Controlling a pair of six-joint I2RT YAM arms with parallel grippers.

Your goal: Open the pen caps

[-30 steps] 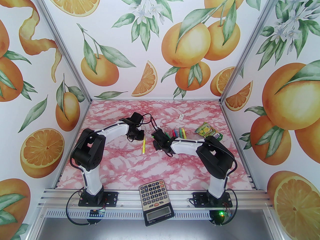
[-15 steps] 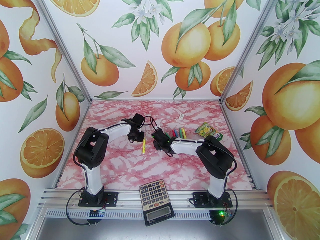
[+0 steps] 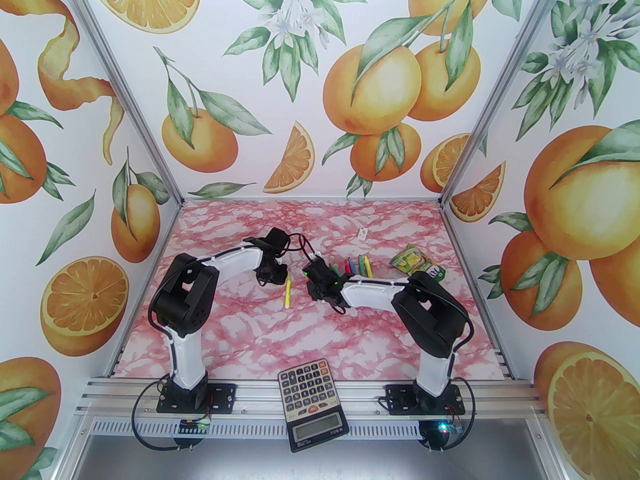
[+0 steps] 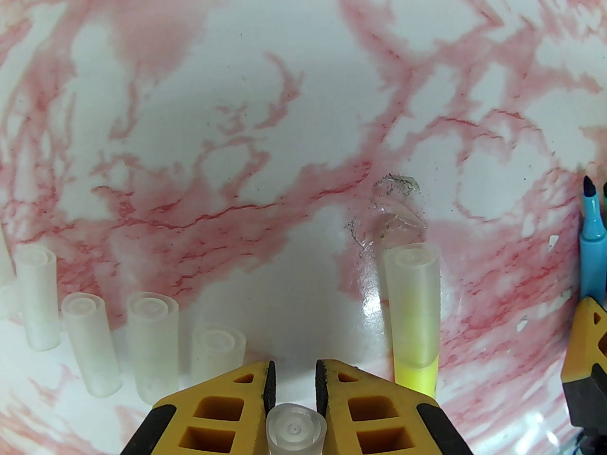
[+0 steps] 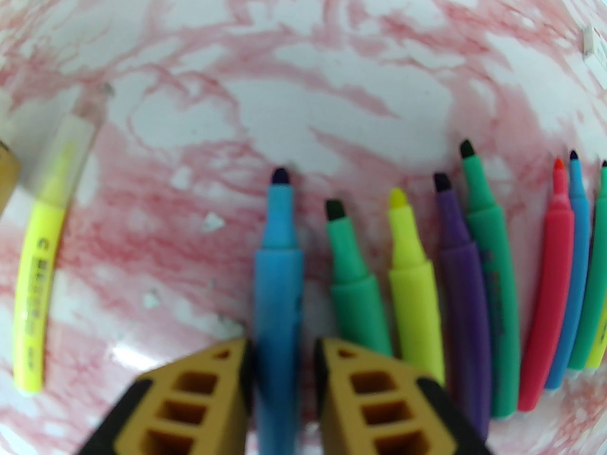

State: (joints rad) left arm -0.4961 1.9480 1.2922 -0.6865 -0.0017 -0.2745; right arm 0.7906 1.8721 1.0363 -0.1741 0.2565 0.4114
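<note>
Pink-marbled table [image 3: 250,328] carried a row of loose clear caps [image 4: 147,344]; one yellow pen [image 4: 416,377] lay capped. The left gripper [image 4: 294,372] pinched a clear cap [image 4: 296,432] in narrow jaws and should lower it beside the row before releasing. The right gripper [image 5: 283,349] loosely straddled the uncapped blue pen [image 5: 279,263].

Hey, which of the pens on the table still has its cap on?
The yellow pen lying alone, left of the row of pens. A clear cap covers its tip, while every pen in the row shows a bare tip.
</note>
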